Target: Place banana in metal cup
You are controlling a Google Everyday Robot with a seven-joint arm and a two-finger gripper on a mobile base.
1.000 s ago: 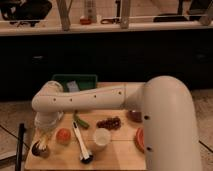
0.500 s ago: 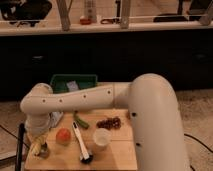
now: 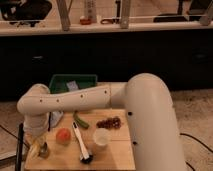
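The banana (image 3: 34,150) shows as a pale yellow shape at the front left corner of the wooden table (image 3: 112,155). The metal cup (image 3: 44,149) is a small grey shape touching its right side; I cannot tell whether the banana is inside it or beside it. My gripper (image 3: 38,141) hangs from the white arm (image 3: 75,99) at a slant, just left of the cup.
A peach-coloured fruit (image 3: 63,136), a white-handled brush (image 3: 80,144), a white cup (image 3: 101,138), a green vegetable (image 3: 81,121) and dark red grapes (image 3: 109,122) lie on the table. A green bin (image 3: 73,82) stands behind it. A dark counter runs across the back.
The arm has swung left towards the table's front left corner. The gripper now sits just left of the cup.
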